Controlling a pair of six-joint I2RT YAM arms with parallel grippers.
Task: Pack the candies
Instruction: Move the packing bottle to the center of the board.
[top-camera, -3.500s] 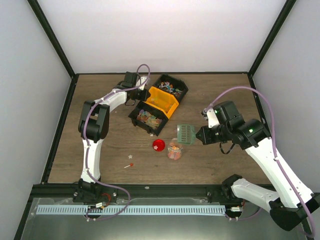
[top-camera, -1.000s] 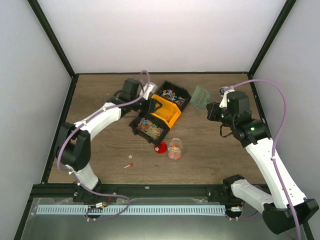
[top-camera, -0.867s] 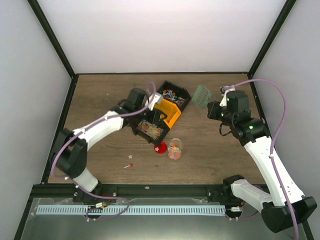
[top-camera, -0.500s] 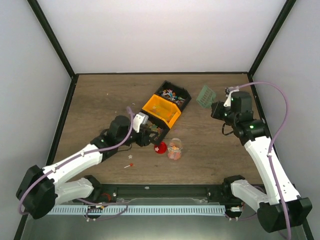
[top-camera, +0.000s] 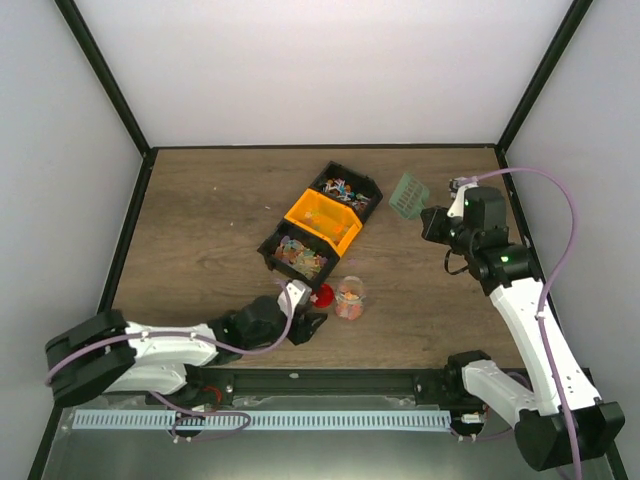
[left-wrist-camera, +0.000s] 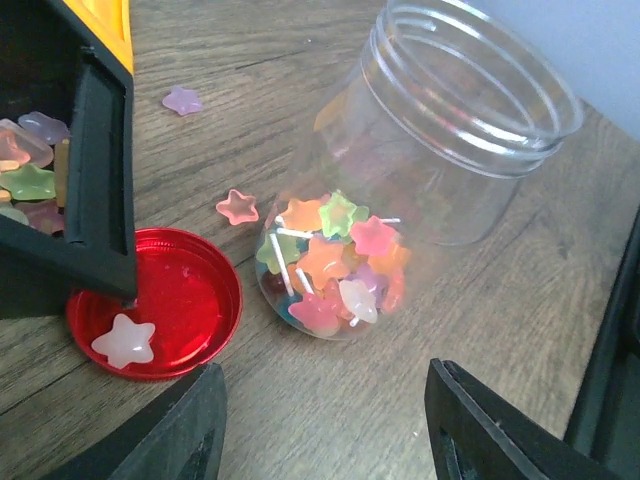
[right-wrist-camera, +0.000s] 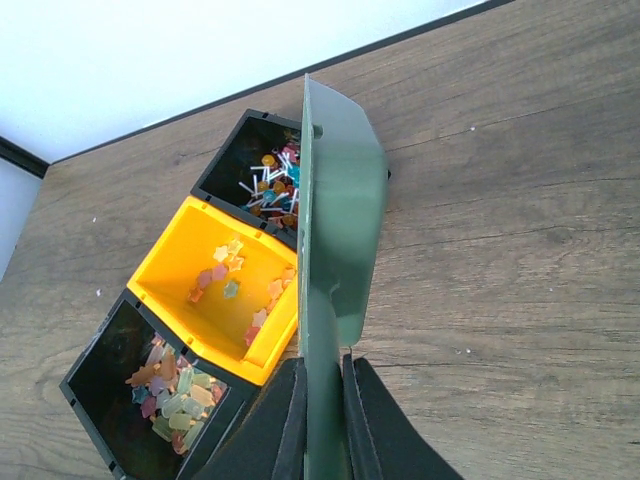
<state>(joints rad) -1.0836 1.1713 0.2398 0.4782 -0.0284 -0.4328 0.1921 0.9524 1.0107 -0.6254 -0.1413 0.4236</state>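
Left gripper (left-wrist-camera: 325, 405) released, jaws apart and empty, low before the clear jar (left-wrist-camera: 470, 90). Jar stands on the tabletop (left-wrist-camera: 520, 300), part-filled with candies (left-wrist-camera: 330, 260). Right gripper (right-wrist-camera: 322, 385) clenched on the green scoop (right-wrist-camera: 340, 200).

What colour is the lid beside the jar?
The lid is red, clearest in the left wrist view.

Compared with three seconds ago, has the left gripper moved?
Yes. The left gripper was at the bins; now it is on their near side, toward the front edge, by the red lid and the jar.
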